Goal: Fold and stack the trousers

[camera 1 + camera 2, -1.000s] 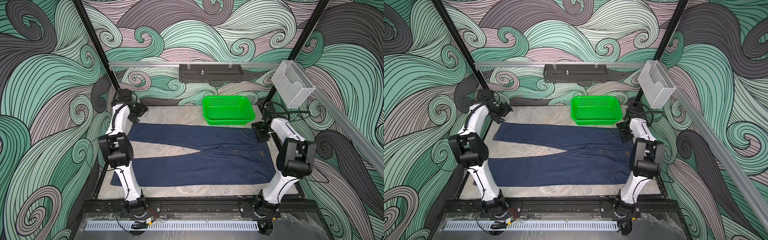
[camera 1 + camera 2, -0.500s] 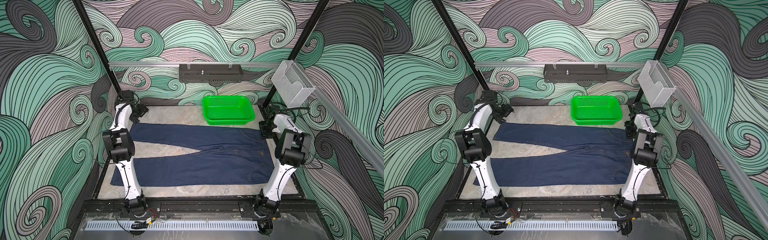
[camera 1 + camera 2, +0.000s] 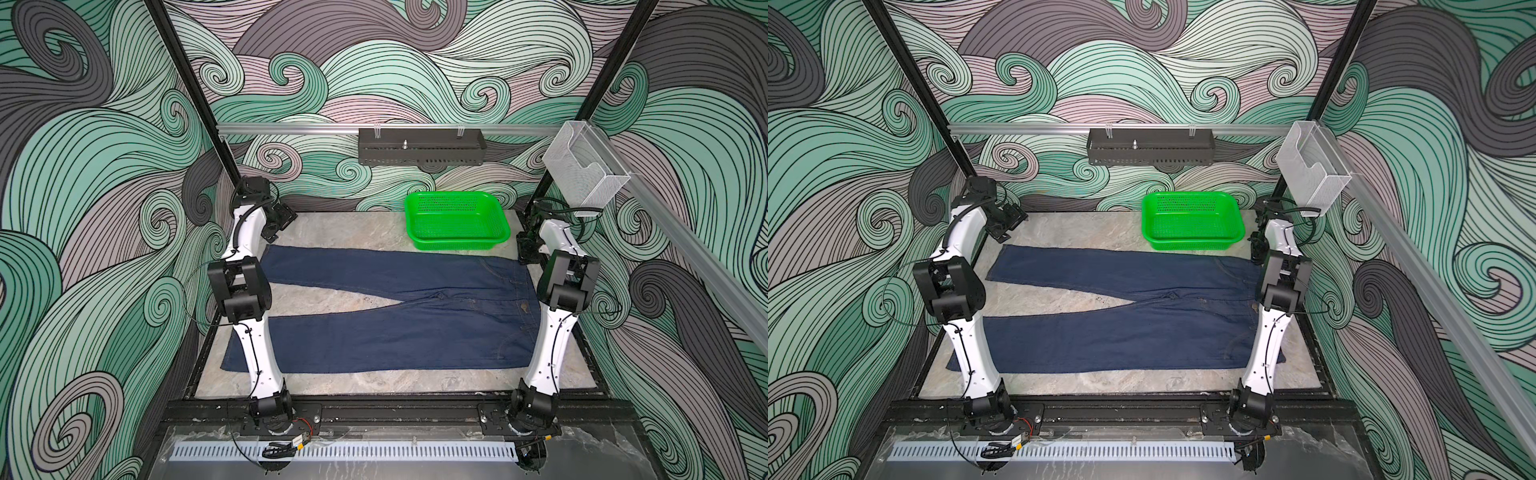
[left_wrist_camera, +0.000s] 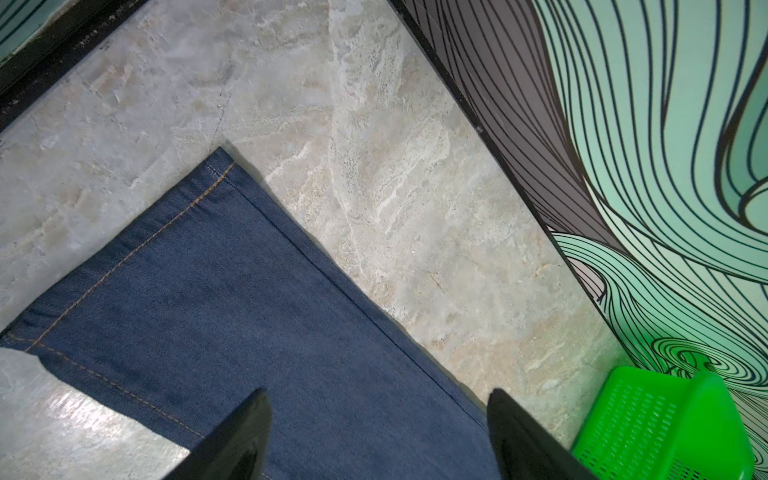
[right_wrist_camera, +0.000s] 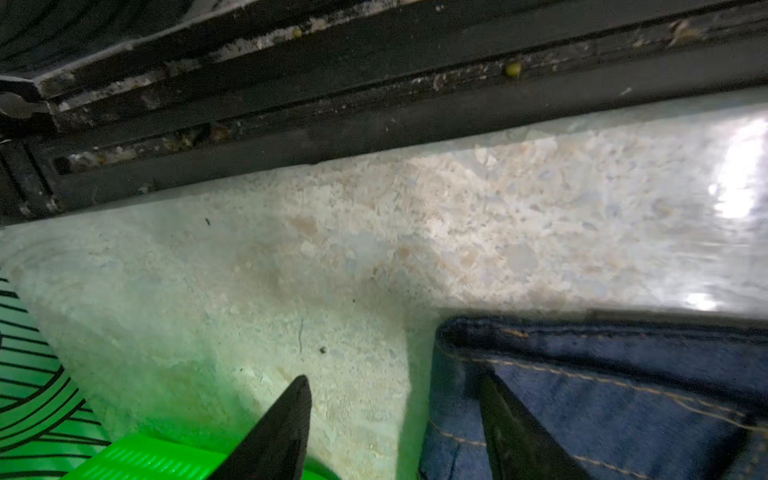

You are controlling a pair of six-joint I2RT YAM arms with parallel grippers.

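Trousers: the trousers (image 3: 415, 332) lie flat and unfolded on the worktop (image 3: 340, 232). The waistband runs along the right edge and both legs reach toward the left edge in a narrow V. They have not shifted in the past second.
Right arm: it has drawn up straighter over that second. This brings the right gripper (image 5: 394, 380) to the waistband's far corner, near the worktop's far-right corner and just beside the green basket (image 3: 457, 243).
Right jaws: apart, one finger over bare worktop and the other over denim. Nothing is clamped yet.
Left arm: it has moved only a little. The left gripper (image 4: 376, 395) hangs over the far leg close to its hem, near the far-left corner.
Left jaws: wide apart and empty.
Meaning: both ends of the far side are now covered. This looks like the set-up for a first lengthwise fold, far leg onto near leg. No fold has been made so far.
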